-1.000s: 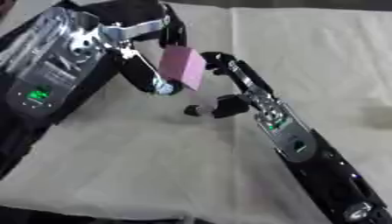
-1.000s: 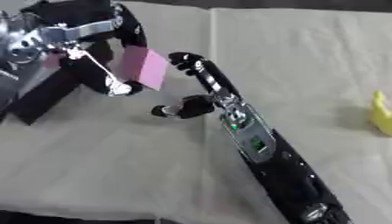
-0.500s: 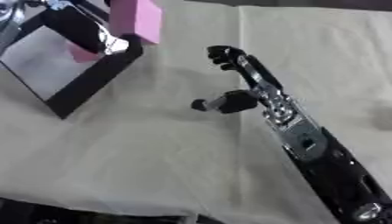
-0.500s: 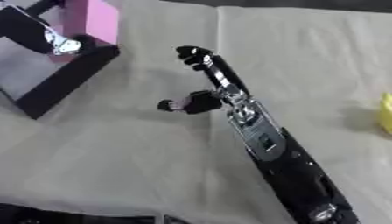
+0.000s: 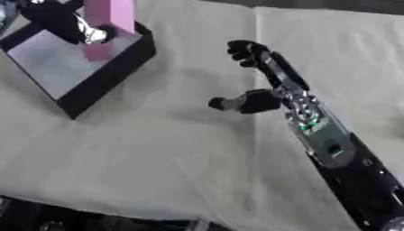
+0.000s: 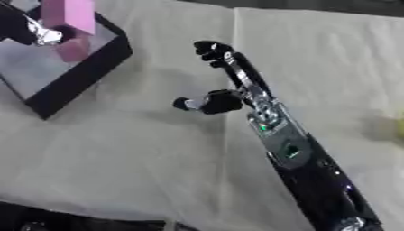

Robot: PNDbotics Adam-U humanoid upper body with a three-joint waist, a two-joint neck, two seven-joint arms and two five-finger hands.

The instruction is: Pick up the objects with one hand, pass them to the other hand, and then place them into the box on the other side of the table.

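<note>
Nearest the camera, the right arm runs up from the lower right corner over the cloth-covered tabletop. Its right hand hovers over the middle of the cloth, fingers stretched out long and away from the body with only the tips bent, thumb stuck out sideways toward the left. It holds nothing, and nothing lies under it or beside it.

To the right of that hand, near the picture's edge in the right eye view, a blurred yellow thing sits on the cloth, well apart from the fingers. Its shape cannot be made out.

Farther off and to the left of the right hand stands the black-walled box with a pale floor. The left hand is over the box's far part, dark fingers curled against the side of a pink block. The block is upright, inside the line of the box walls; its lower end is still above the floor, and the pink patch just below it is a second pink block lying in the box.

As a judgement: the handover looks finished, since the block is with the left hand and the right hand is bare. The placing step is close to its end; what is left for this block is to lower it into the box, let go and lift the left hand clear. The yellow thing on the right side looks like the likely next pick for the right hand.
</note>
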